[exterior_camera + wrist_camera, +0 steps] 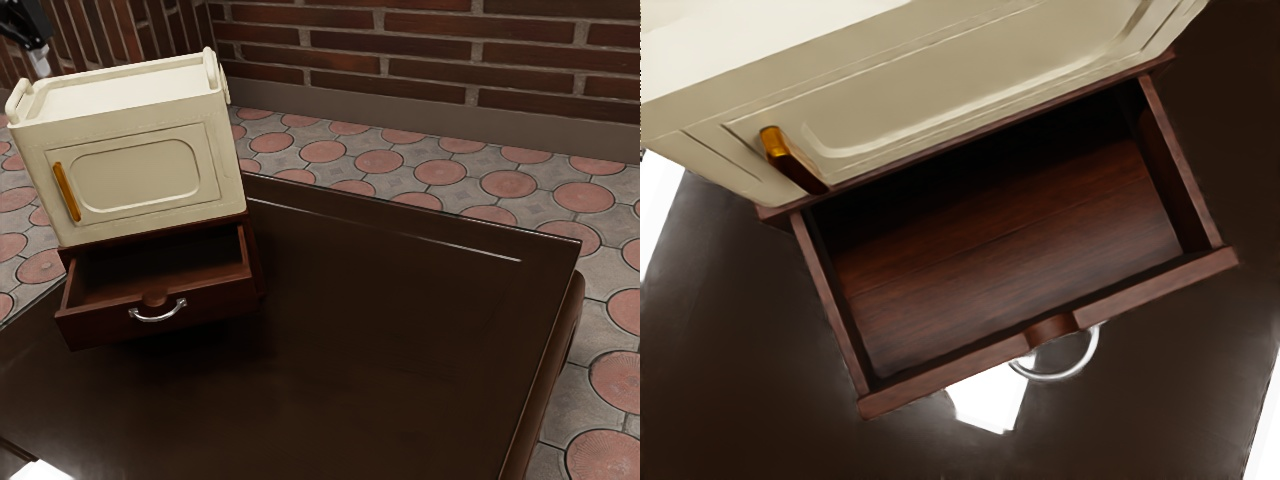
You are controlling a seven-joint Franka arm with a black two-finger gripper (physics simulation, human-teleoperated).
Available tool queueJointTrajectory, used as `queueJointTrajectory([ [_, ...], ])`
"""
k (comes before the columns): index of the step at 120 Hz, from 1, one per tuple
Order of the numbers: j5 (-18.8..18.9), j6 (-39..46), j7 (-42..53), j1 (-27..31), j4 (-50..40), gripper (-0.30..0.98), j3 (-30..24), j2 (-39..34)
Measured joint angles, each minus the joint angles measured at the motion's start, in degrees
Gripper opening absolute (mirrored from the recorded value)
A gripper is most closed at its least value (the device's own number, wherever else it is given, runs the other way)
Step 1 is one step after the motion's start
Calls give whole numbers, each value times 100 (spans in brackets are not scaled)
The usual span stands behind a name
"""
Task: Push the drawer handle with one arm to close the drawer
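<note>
The Franka arm's black gripper (40,64) hung, slightly tilted, at the exterior view's upper left corner, its pale end pointing down.

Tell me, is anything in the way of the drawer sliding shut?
No, I see nothing that blocks the drawer from sliding back in under the white box. I see no toy or other thing lying in it, but its far back is too dark to tell.
</note>
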Motion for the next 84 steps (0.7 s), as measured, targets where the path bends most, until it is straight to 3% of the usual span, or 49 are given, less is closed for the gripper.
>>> queueJointTrajectory([
  [25, 111, -120, -153, -83, -239, 69, -464, 152],
  [34, 105, -141, -198, 256, -613, 68, -887, 171],
  [61, -109, -95, -674, 1113, -2234, 19, -2047, -572],
  [84, -385, 412, -1310, 1069, -3553, 0, -2288, -996],
])
